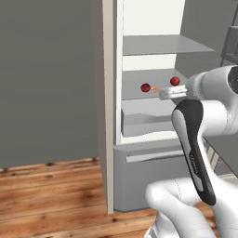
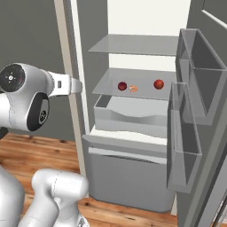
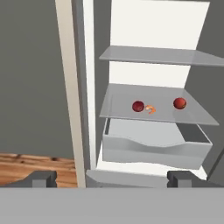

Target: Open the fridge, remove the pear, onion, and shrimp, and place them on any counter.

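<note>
The fridge (image 2: pixel 133 186) is seen with its door swung wide, so the shelf (image 3: pixel 127 111) is laid open to reach. The tool (image 3: pixel 111 178) is held short of it with fingers spread wide and nothing between them. The onion (image 3: pixel 138 106) is found mid-shelf, the shrimp (image 3: pixel 150 109) just beside it, and a brighter red fruit (image 3: pixel 179 103) farther right.

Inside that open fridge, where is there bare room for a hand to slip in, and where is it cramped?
The upper shelf lies bare. On the middle shelf, the stretch between the shrimp and the brighter red ball is free, and so is the left part beside the onion. Onion and shrimp sit close together, the tightest spot. The drawer below looks empty.
</note>
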{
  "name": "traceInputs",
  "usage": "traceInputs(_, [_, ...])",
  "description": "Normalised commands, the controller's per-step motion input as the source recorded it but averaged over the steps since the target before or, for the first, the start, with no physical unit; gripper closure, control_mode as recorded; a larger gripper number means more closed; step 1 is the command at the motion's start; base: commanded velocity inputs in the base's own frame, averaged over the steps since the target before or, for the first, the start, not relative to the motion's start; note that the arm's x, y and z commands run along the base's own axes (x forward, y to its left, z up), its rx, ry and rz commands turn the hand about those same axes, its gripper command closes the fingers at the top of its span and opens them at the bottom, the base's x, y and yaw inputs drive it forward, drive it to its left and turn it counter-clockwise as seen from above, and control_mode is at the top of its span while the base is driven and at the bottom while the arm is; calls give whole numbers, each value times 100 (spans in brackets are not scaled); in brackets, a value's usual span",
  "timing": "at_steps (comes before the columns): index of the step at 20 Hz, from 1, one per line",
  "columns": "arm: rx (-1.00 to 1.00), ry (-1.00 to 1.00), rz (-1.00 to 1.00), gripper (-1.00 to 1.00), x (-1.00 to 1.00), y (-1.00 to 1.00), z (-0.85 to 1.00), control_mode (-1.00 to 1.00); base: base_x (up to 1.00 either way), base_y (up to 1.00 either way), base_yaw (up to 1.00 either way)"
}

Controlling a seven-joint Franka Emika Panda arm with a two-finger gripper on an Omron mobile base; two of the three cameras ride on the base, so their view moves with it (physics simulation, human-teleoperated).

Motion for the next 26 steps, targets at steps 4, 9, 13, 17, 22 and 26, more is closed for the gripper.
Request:
traceInputs(4, [3,2,-5,-100,-13,-12,0,-100,0,0,0])
traceInputs(9, [0,9,-10,-100,-3,-11,0,100,0,-22,-13])
traceInputs(13, [0,0,0,-100,0,0,0,100,5,-35,-14])
traceInputs(17, [0,0,0,-100,0,0,0,100,30,-15,0])
traceInputs(22, [0,0,0,-100,0,0,0,100,22,-40,0])
traceInputs(26, [0,0,0,-100,0,0,0,100,29,-53,-1])
